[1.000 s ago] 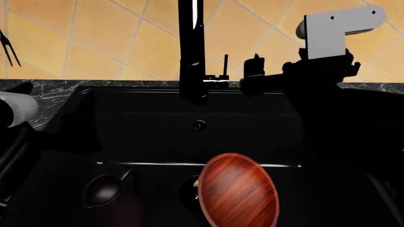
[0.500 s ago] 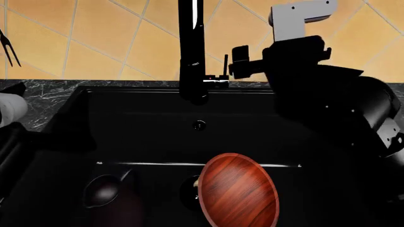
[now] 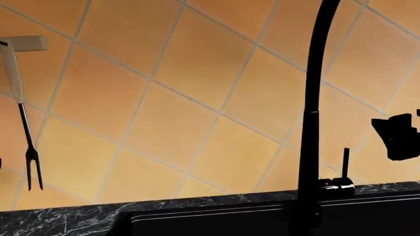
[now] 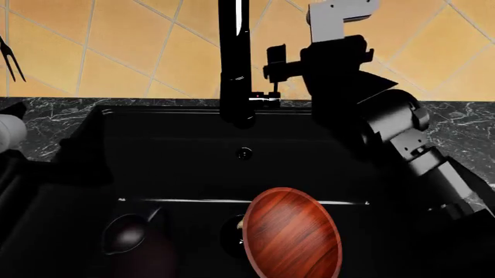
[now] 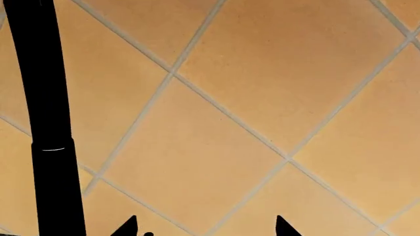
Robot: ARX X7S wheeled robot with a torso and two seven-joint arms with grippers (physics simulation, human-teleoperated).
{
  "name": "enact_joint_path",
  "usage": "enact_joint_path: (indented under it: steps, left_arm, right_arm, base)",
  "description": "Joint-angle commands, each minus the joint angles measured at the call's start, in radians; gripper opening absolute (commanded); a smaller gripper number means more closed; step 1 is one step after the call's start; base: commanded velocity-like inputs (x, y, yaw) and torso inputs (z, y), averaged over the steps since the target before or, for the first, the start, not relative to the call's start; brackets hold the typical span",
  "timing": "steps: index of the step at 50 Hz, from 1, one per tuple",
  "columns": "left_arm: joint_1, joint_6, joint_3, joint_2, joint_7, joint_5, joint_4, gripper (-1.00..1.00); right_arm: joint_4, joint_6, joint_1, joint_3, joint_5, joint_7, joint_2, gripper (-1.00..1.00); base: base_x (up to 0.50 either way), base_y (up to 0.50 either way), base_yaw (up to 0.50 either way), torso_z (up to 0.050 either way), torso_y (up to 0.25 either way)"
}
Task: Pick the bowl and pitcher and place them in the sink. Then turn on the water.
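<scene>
The reddish-brown wooden bowl (image 4: 293,233) lies tilted in the black sink (image 4: 185,174), near the front. Left of it in the basin stands the dark pitcher (image 4: 131,234), hard to make out. The tall black faucet (image 4: 234,58) rises at the sink's back, and no water falls from it. My right gripper (image 4: 277,66) hangs open just right of the faucet, above its small lever handle (image 4: 275,87). Its two fingertips (image 5: 128,227) stand wide apart with the lever's tip and wall tile showing between them. My left gripper (image 4: 81,153) is a dark shape over the sink's left side, and its jaws do not show.
Orange tiled wall (image 4: 116,46) stands behind the sink. A meat fork (image 3: 29,162) hangs on it at the left. Black-and-white marbled stone (image 4: 456,124) surrounds the basin. The left wrist view shows the faucet column (image 3: 312,123), the lever (image 3: 345,167) and the right gripper (image 3: 397,135).
My right arm has swung left and its gripper has come close to the faucet's lever. My left arm has drawn a little to the left. Bowl and pitcher have not moved.
</scene>
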Motion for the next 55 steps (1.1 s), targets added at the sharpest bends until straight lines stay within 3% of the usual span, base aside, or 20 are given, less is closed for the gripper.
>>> enact_joint_path:
  steps: [1,18,29,55]
  left_arm:
    - [0.013,0.003,-0.009,0.002,0.012,0.011,-0.012,1.0]
    - [0.029,0.007,-0.029,-0.001,0.016,0.009,-0.014,1.0]
    - [0.062,0.013,-0.048,0.005,0.028,0.021,-0.014,1.0]
    - [0.091,0.024,-0.072,0.021,0.037,0.036,-0.02,1.0]
  right_arm:
    - [0.231,-0.117,0.028,-0.02,-0.06,-0.103,-0.093,1.0]
    - [0.592,-0.257,0.076,-0.035,-0.107,-0.227,-0.219,1.0]
    - [0.641,-0.286,0.076,-0.089,-0.07,-0.245,-0.243,1.0]
    - [0.702,-0.369,0.089,-0.398,0.237,-0.233,-0.244,1.0]
  base:
    - [0.0,0.0,0.0,0.0,0.0]
    - [0.0,0.0,0.0,0.0,0.0]
    - [0.0,0.0,0.0,0.0,0.0]
    - [0.0,0.0,0.0,0.0,0.0]
